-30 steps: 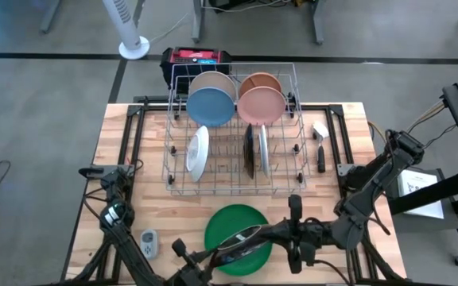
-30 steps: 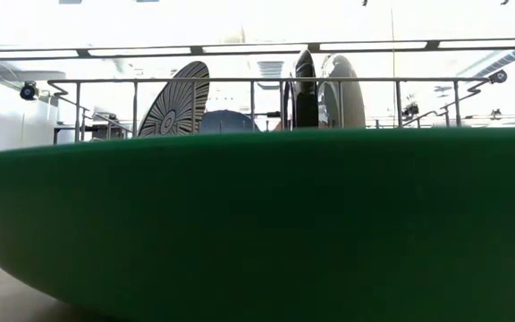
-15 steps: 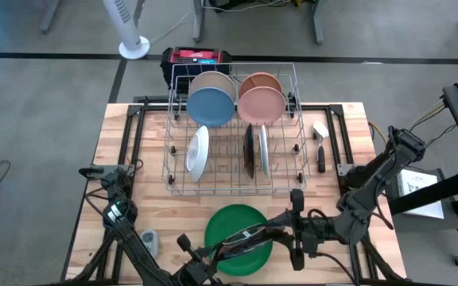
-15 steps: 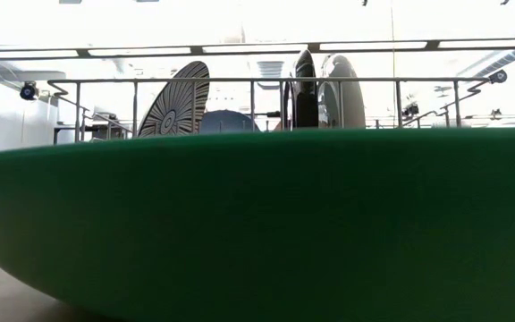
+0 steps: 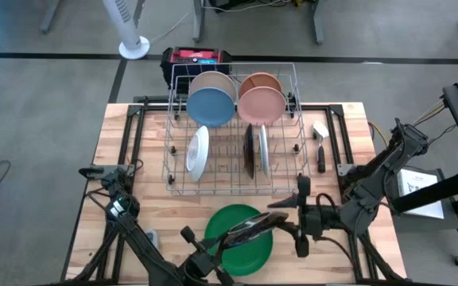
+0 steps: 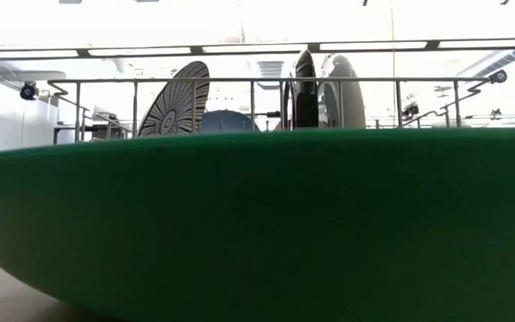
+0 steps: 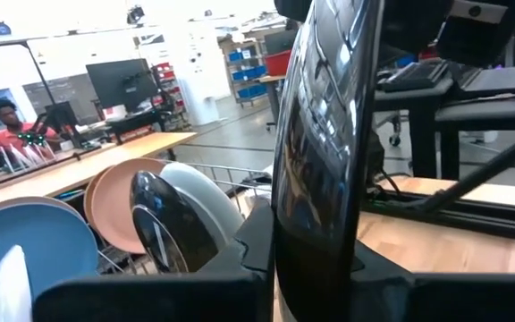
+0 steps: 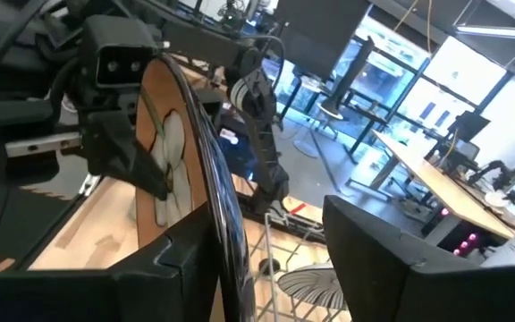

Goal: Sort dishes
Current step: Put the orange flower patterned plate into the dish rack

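Note:
My left gripper (image 5: 235,236) is shut on a dark glossy plate (image 5: 253,225), which stands on edge over the large green plate (image 5: 241,256) at the table's near edge. My right gripper (image 5: 300,218) is open just right of it. In the right wrist view its fingers stand on either side of the dark plate's rim (image 8: 226,233); whether one touches it I cannot tell. Blue (image 5: 211,107), pink (image 5: 261,105), tan (image 5: 213,82), striped (image 5: 199,152) and other dishes stand on edge in the wire rack (image 5: 233,187). The green plate (image 6: 257,224) fills the low view. My left gripper pinches the dark plate's rim (image 7: 307,255) between its two fingers. The fingers come slanting from the table's near left. The plate stands upright on edge above the green plate, its far rim (image 7: 329,54) pointing away from the gripper.
A small grey gadget (image 5: 148,237) lies near the left arm. A dark-handled utensil (image 5: 321,156) lies right of the rack. A red and black box (image 5: 196,57) sits behind the table. A person (image 7: 7,125) shows far off in the left wrist view.
My right gripper has opened, let go of the dark plate and moved a little toward the table's far side. The plate stays on edge in my left gripper, which has carried it slightly toward the right and far side.

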Robot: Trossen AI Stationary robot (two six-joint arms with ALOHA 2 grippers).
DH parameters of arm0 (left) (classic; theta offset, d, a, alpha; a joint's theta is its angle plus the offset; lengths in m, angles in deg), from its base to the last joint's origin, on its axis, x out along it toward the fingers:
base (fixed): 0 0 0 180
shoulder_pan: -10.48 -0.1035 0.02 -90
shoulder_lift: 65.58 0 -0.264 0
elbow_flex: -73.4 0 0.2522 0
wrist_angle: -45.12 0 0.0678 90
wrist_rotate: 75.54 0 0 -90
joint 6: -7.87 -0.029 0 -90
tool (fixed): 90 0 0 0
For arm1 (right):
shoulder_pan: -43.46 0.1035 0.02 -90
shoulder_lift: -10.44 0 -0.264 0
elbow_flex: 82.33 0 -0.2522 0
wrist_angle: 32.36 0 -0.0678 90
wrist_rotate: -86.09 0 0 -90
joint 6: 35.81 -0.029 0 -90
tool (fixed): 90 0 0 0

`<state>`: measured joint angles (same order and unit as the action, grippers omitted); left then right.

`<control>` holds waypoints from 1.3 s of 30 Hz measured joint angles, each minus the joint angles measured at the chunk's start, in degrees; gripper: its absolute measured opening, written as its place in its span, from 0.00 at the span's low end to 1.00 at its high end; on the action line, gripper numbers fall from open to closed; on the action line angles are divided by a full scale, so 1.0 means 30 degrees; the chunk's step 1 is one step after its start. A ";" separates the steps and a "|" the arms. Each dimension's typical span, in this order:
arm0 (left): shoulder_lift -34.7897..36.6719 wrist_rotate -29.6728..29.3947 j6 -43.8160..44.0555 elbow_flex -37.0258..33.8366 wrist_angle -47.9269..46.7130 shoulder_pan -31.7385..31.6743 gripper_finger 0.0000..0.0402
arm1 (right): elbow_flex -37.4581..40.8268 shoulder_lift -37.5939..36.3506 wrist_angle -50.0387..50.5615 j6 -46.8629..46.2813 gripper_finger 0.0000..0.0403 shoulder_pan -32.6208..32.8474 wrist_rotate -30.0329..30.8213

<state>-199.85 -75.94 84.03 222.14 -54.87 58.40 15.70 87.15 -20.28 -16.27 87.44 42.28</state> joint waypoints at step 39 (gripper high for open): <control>0.4335 0.0483 -0.4565 -0.0073 -0.1300 -0.0699 0.03 | -0.4277 -0.2111 0.5693 -0.2575 0.45 0.0026 0.3310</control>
<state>-186.84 -74.49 70.34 221.92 -58.77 56.30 2.87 80.82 -3.20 -24.00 87.52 52.21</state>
